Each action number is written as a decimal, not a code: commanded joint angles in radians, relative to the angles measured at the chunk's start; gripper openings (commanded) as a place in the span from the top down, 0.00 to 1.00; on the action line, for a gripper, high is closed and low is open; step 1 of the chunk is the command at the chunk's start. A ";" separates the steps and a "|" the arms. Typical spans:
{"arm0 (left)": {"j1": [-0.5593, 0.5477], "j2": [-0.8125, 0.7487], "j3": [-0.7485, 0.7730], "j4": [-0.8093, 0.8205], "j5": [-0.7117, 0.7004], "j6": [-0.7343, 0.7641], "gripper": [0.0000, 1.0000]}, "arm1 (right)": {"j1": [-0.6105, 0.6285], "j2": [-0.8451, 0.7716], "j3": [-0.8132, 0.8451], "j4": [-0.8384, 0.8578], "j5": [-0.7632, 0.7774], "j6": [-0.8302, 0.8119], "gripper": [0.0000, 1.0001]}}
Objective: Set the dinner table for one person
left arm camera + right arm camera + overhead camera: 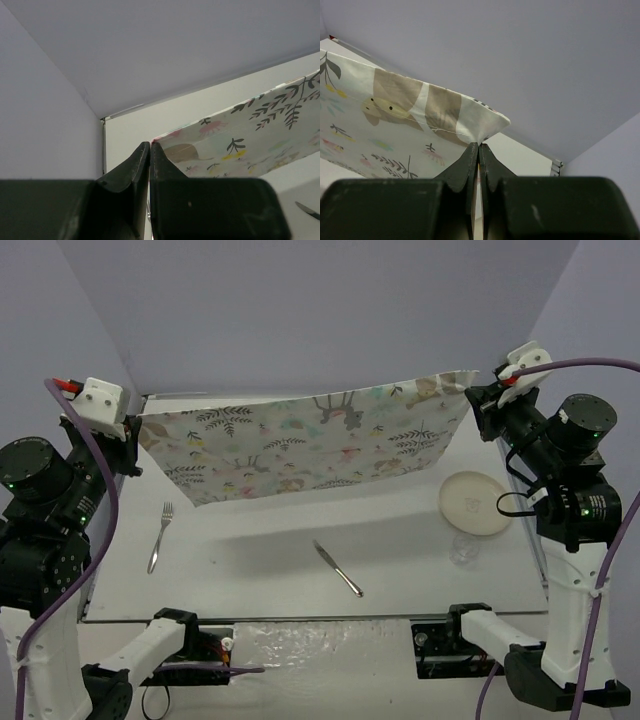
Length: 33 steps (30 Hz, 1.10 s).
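Left pincer [150, 144], right pincer [479, 145] — seemingly pinching mat [300, 445].

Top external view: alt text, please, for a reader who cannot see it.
Both arms hold a printed cloth mat stretched above the dinner table, the left gripper and right gripper each shut on a top corner. A fork, a knife and a pale plate lie on the table.

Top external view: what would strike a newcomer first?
The animal-print cloth mat hangs stretched above the far side of the dinner table, its corners pinched by the left gripper and right gripper. Below lie a fork left, a knife centre, a plate right.
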 commanded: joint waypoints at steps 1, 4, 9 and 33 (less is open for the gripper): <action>0.003 0.068 0.028 0.040 -0.043 0.031 1.00 | -0.017 0.020 0.002 0.056 0.006 0.016 1.00; -0.008 0.107 0.031 0.039 -0.061 0.051 1.00 | -0.016 0.062 0.001 0.058 0.020 0.008 1.00; -0.008 0.213 -0.005 0.091 -0.098 0.099 1.00 | -0.007 0.166 -0.011 0.085 0.053 -0.013 1.00; 0.020 1.117 0.255 0.449 -0.367 0.141 0.84 | 0.153 0.993 0.100 0.343 0.304 -0.040 0.43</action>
